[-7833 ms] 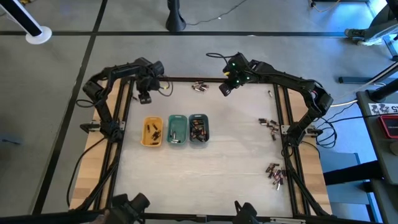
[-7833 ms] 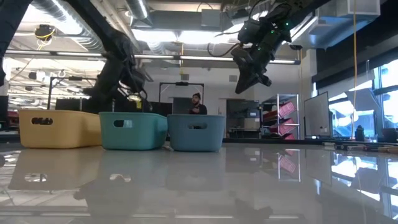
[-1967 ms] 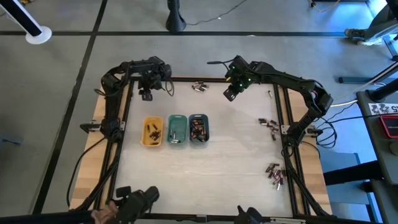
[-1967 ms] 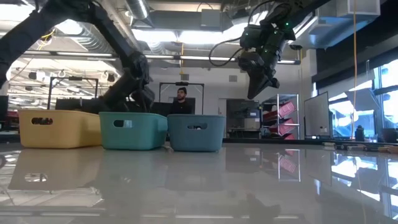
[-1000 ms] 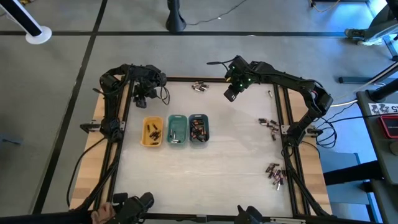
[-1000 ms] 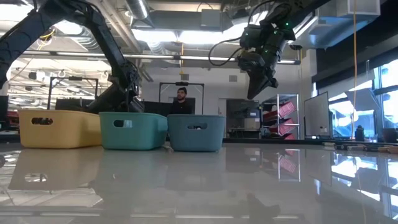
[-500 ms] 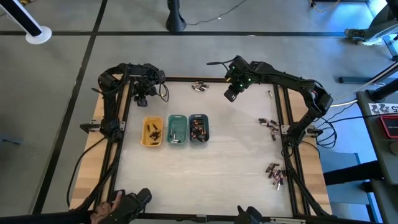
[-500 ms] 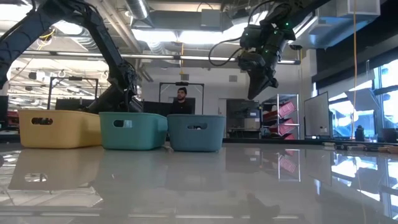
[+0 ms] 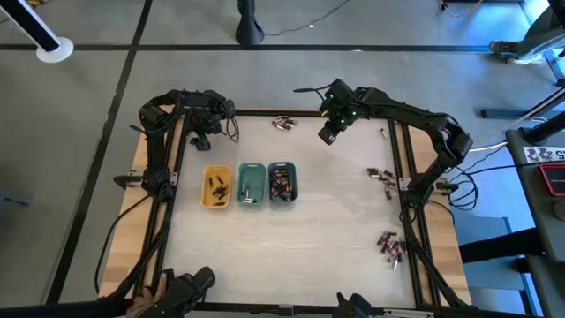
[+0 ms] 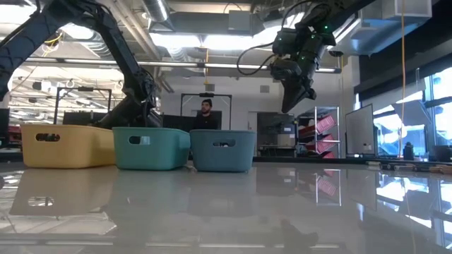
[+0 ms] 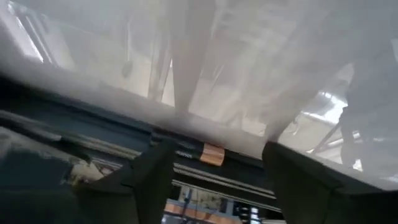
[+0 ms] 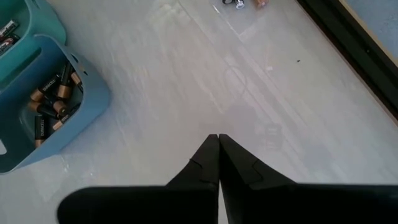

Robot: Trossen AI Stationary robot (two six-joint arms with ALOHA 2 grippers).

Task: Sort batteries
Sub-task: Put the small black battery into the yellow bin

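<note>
Partly sorted: batteries (image 9: pixel 281 183) filling three trays (image 9: pixel 251 200), loose clusters left far (image 9: pixel 282 124) and right (image 9: pixel 389 245), left gripper (image 11: pixel 214 180) spread over the table's edge, right gripper (image 12: pixel 218 163) clenched empty.

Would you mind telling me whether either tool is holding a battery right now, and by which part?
Nothing is held. The right tool is shut with nothing between its fingers, and the left tool is open and empty.
</note>
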